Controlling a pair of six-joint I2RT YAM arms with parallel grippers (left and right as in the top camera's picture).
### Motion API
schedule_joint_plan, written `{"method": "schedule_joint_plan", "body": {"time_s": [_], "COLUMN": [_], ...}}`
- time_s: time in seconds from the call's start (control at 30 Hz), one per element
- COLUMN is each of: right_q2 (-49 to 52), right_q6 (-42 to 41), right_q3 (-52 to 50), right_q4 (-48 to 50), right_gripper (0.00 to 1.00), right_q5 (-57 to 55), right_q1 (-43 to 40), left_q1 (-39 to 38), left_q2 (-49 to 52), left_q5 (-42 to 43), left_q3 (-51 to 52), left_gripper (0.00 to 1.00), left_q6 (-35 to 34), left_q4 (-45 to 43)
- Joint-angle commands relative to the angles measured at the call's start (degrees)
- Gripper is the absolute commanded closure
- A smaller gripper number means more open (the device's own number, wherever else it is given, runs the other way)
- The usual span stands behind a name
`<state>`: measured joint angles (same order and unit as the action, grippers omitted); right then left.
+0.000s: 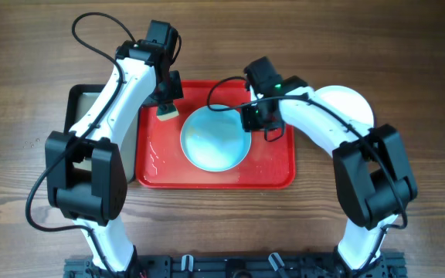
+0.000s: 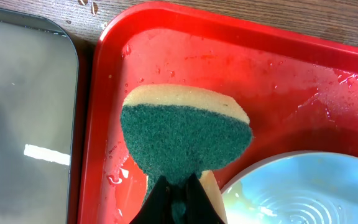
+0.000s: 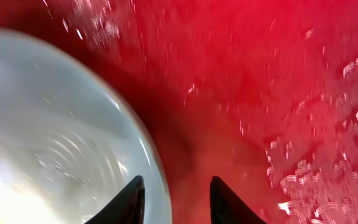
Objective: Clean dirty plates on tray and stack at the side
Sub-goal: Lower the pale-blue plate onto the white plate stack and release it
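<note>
- A dark brown wooden table (image 1: 22, 46) is filling the whole overhead view, its grain running left to right.
- Soft, even light is falling across the wood.
- A few water droplets (image 2: 94, 7) are sitting on it.

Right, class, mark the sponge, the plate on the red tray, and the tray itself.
sponge (image 2: 185, 134): left wrist view, on its green scouring face.
plate on the tray (image 1: 215, 139): overhead view, middle of its inner surface.
tray (image 1: 275, 171): overhead view, bare red floor near its right rim.
</note>
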<state>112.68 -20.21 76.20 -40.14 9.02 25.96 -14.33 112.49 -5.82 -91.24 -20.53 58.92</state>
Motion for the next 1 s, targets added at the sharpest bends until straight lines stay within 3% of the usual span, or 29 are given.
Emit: {"method": "schedule_joint_plan", "body": {"time_s": [0.0, 0.1, 0.17, 0.2, 0.23, 0.4, 0.6, 0.7, 0.97], "right_q2": [4.42, 5.44, 5.44, 5.46, 5.46, 3.10, -16.48, -23.85, -26.16], "right_q6": [0.48, 0.52, -1.14, -1.66, -2.49, -5.53, -6.71, -3.65, -8.48], "right_q3": [-0.04, 0.09, 0.09, 0.09, 0.09, 0.37, 0.39, 0.39, 0.28], "right_q4": [0.94, 0.76, 0.02, -0.68, -1.11, -1.51, -10.12, -10.47, -19.50], "right_gripper": [0.63, 0.64, 0.70, 0.78, 0.96, 0.96, 0.96, 0.96, 0.96], "right_q5": [8.90, 11.65, 11.65, 11.65, 11.61, 9.66, -24.37, -35.54, -78.09], "right_q1": [-0.92, -1.18, -1.18, -1.18, -1.18, -1.29, -0.48, 2.25, 19.67], "left_q1": [0.15, 0.15, 0.15, 0.15, 0.15, 0.15, 0.15, 0.15, 0.15], "left_q2": [-0.02, -0.02, -0.02, -0.02, -0.02, -0.02, -0.02, -0.02, -0.02], "left_q5": [0.87, 0.87, 0.87, 0.87, 0.87, 0.87, 0.87, 0.87, 0.87], "left_q3": [-0.48, -0.48, -0.48, -0.48, -0.48, -0.48, -0.48, -0.48, -0.48], "left_gripper": [0.96, 0.96, 0.96, 0.96, 0.95, 0.95, 0.96, 0.96, 0.96], "left_q6": [-0.96, -0.96, -0.96, -0.96, -0.96, -0.96, -0.96, -0.96, -0.96], "left_q4": [-0.31, -0.33, -0.33, -0.35, -0.33, -0.31, -0.37, -0.37, -0.37]}}
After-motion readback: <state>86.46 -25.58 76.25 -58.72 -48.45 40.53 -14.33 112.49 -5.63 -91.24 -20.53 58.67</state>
